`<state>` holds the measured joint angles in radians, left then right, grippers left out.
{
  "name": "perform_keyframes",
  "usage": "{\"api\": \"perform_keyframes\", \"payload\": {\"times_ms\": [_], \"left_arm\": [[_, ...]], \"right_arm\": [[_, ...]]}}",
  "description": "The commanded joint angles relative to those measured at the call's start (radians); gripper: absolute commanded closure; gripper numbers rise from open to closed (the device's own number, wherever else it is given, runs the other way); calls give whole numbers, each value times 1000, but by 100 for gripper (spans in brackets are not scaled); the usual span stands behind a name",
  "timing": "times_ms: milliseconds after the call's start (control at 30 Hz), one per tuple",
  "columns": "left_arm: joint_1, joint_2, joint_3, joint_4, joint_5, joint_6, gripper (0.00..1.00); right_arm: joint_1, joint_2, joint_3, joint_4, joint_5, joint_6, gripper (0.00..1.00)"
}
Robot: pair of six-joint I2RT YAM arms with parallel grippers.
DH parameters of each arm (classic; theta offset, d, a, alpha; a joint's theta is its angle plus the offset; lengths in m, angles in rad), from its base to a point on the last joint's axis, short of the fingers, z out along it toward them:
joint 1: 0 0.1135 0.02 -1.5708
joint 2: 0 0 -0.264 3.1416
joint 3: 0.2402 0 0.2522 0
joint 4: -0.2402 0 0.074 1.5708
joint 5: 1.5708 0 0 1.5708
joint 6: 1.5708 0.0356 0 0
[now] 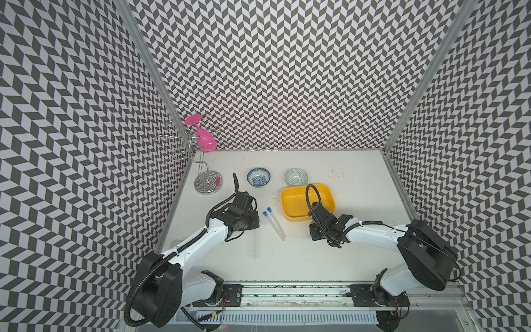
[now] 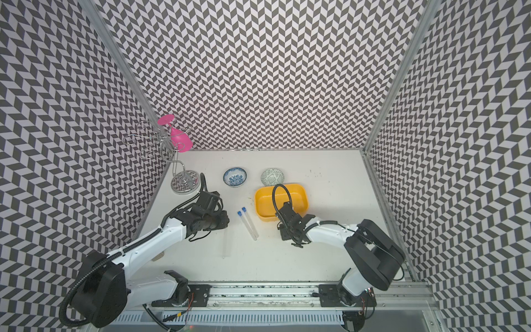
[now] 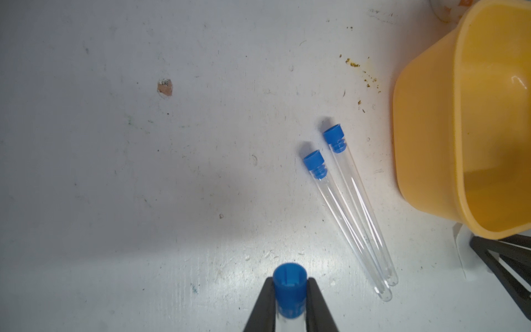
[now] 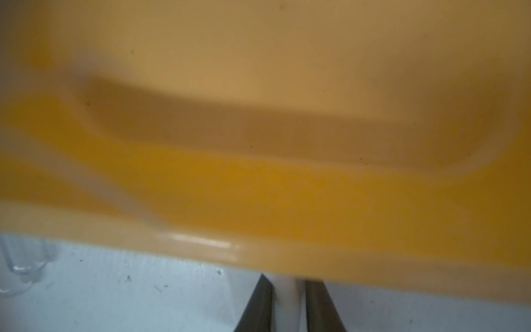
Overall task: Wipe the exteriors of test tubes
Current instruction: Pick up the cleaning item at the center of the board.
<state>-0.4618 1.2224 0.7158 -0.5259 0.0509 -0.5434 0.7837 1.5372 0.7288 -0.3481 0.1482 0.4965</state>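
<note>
Test tubes [image 1: 275,225] question: which way does the wipe have to travel from where things sit right now?

Reply: Two lie on the counter [image 1: 344,258] between the two claws. They touch side by side, blue caps [image 3: 333,135] toward the far-left corner and round ends toward the near-right. The third tube [image 3: 288,304] is pinched at its cap by the left gripper [image 3: 289,283]. In both top views its clear shaft runs from that claw straight toward the counter's near edge. Can't tell if the free end touches down.

OP: And the other claw?

Reply: The right gripper [image 4: 288,286] sits at the middle of the yellow tub's [image 1: 283,201] near side, jaws drawn in on a pale strip that looks like the white tissue [image 4: 288,313]. So the held shaft lies off to its left, on the far side of the loose pair. My guess is the stroke should run along that near-far axis. Room's decent, since the near half of the counter is bare. Watch the pair though, a low sweep could roll them, and the tub wall is right beside the claw.
</note>
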Motion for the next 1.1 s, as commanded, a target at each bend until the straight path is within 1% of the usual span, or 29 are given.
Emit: {"api": "perform_keyframes", "payload": {"times_ms": [0, 67, 133, 233, 467, 600, 733, 833, 900, 1067], "left_arm": [[5, -25, -9, -16, 6, -9, 81], [5, -26, -7, -17, 4, -11, 81], [5, -29, -6, -17, 4, -13, 81], [6, -31, 4, -19, 5, -18, 81], [5, -18, 76, -29, 13, -28, 81], [6, -17, 110, -25, 32, -45, 81], [5, -12, 140, -16, 62, -72, 81], [5, -8, 167, -12, 82, -94, 81], [6, -5, 185, -11, 94, -106, 81], [5, -4, 216, -12, 109, -134, 81]], "right_arm": [[6, 21, -44, -11, -43, 12, 85], [6, 6, -49, -1, -60, 7, 87], [7, -16, -54, 9, -90, -2, 93], [7, -69, -67, 42, -173, -28, 99], [6, -228, -77, 98, -423, -58, 100], [6, -273, -55, 137, -562, -65, 100], [6, -253, -28, 199, -705, -44, 100], [9, -216, -13, 292, -808, -5, 100], [15, -191, 5, 340, -847, 22, 100], [34, -126, 66, 413, -872, 66, 100]]}}
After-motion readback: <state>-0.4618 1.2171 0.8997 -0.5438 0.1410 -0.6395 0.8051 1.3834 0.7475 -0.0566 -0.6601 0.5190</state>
